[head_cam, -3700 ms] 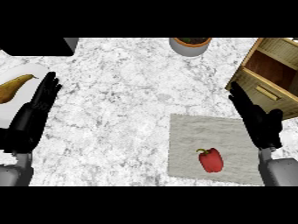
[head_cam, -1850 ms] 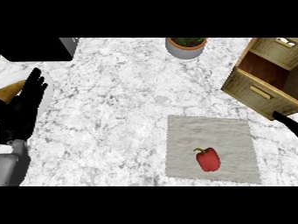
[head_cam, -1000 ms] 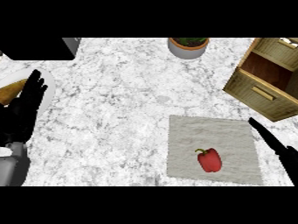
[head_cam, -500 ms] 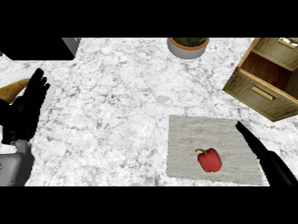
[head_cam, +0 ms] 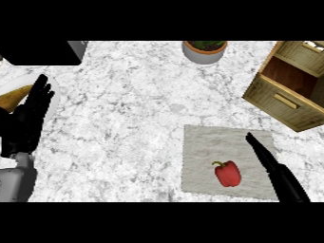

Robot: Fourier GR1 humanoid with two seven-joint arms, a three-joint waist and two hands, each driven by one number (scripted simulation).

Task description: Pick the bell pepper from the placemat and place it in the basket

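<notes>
The pepper (head_cam: 227, 173) lay on the placemat (head_cam: 214, 142), well apart from the basket (head_cam: 290, 102). The right hand (head_cam: 262, 155) stood just beside it, fingers straight, holding nothing. Light, stiff and glossy, it probably suited a grasp round its broad body.

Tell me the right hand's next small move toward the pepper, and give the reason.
Probably shift the right hand left and down over the bell pepper, then curl round it. Its fingers are straight and lie on the placemat just right of the pepper, apart from it, so nothing is grasped yet.
</notes>
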